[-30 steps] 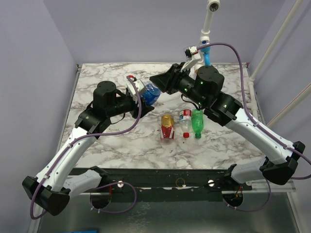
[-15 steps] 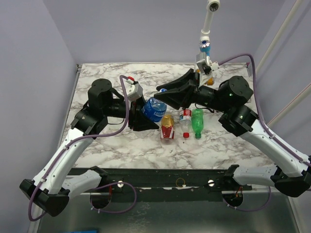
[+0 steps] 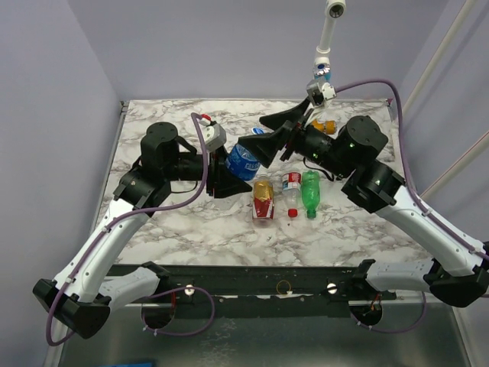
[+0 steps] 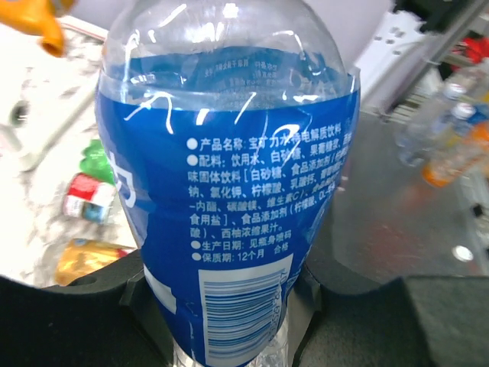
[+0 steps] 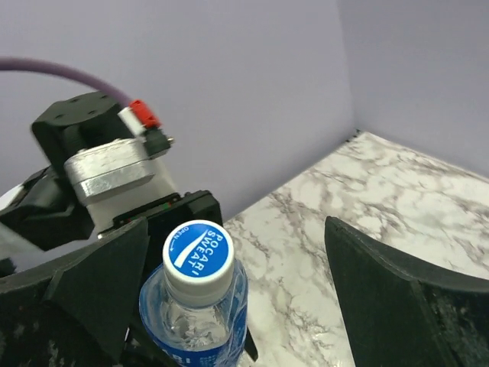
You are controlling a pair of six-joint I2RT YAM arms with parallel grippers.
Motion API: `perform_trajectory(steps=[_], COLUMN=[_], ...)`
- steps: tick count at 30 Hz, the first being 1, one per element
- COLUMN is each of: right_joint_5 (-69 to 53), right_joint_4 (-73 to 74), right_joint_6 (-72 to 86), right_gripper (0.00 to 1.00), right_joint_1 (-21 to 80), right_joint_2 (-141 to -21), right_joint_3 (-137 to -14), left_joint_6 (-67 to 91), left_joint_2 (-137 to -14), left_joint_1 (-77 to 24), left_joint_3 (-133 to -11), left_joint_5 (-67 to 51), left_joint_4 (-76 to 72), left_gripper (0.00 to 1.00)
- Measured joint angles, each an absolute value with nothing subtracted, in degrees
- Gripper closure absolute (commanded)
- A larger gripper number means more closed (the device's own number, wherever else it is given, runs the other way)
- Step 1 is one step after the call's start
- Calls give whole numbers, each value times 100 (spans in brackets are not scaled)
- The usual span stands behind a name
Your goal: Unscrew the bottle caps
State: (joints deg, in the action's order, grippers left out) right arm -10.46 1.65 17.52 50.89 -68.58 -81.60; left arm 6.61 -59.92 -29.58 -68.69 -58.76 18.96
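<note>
The right end effector (image 5: 237, 229) has sprung open around the cap (image 5: 198, 251) — mid-unscrewing, it must next close and twist while the left end effector (image 4: 225, 306) clenches the bottle (image 4: 229, 176).

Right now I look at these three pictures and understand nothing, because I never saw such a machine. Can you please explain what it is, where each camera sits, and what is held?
These are two robot arms bolted at the near edge of a marble table. The wide picture comes from a camera above and behind them. The other two come from a camera on each wrist. The left gripper is shut on a blue-labelled bottle. The right gripper is open, its fingers on either side of that bottle's cap without touching it. Three more things rest side by side on the table: a gold-and-red can, a red-and-white bottle and a green bottle.
</note>
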Motion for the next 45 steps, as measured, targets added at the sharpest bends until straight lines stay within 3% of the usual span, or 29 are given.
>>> perform_trajectory(steps=[4,9,20,26,35,41,45], right_joint_5=[-305,228,427,427,427,165,-707], right_joint_4=[692,1293,1861,1872,1841,1409,869], right_joint_6=[2001,2261,2563,2606,2692,2536,2132], right_gripper=[1,13,35,38,75,84,88], right_joint_1=[5078,5078,5078,5078,5078,5068,5015], right_joint_2=[-7129,-7767,-8036,-8036,-8079,-7865,-7360], right_joint_3=[-8724,-9769,-9806,-9806,-9736,-9325,-8759], left_joint_6=[250,-449,-1015,-1013,-915,-781,-587], left_joint_2=[-5975,-5909,-5876,-5878,-5894,-5896,-5787], left_joint_1=[-2958,-2958,-2958,-2958,-2958,-2947,-2936], left_joint_3=[-6796,-6573,-6392,-6392,-6392,-6392,-6394], left_joint_5=[-5170,-4211,-3048,-2906,-2908,-3116,-3944], left_joint_4=[1892,1892,1785,1730,1686,1704,1702], left_gripper=[80,80,81,80,80,80,80])
